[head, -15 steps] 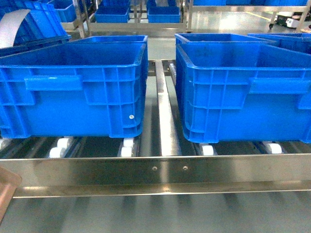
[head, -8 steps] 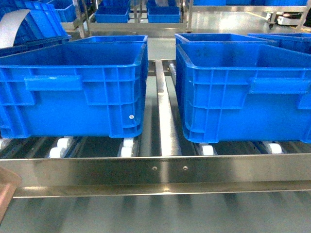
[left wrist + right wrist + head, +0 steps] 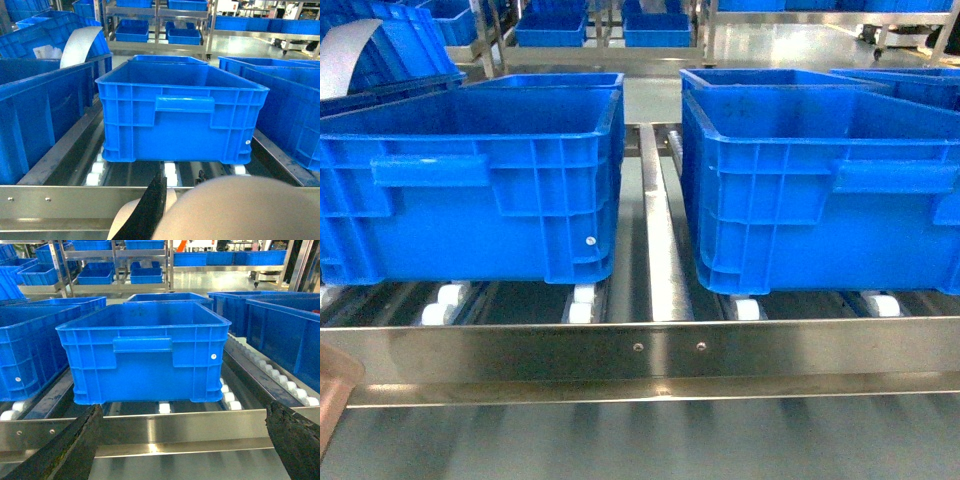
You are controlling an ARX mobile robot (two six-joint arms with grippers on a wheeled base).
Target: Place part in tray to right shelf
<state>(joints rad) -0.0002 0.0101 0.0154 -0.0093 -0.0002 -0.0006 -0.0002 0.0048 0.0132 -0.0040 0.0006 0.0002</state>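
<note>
The tray shows as a cream-beige corner (image 3: 334, 378) at the lower left of the head view. In the left wrist view it fills the bottom as a blurred beige mass (image 3: 240, 210). One black finger (image 3: 150, 210) of my left gripper lies pressed against it, and the other is hidden by the tray. My right gripper (image 3: 183, 412) is open with its dark fingers far apart and only the steel front rail (image 3: 180, 427) between them. The right shelf's rail (image 3: 670, 350) with two screws crosses the head view. The part is out of view.
Two large blue crates (image 3: 480, 180) (image 3: 820, 180) sit on white rollers (image 3: 445, 300) behind the rail, with the central divider rail (image 3: 660, 240) between them. More blue crates (image 3: 280, 335) flank them, and further racks with crates (image 3: 550, 25) stand behind.
</note>
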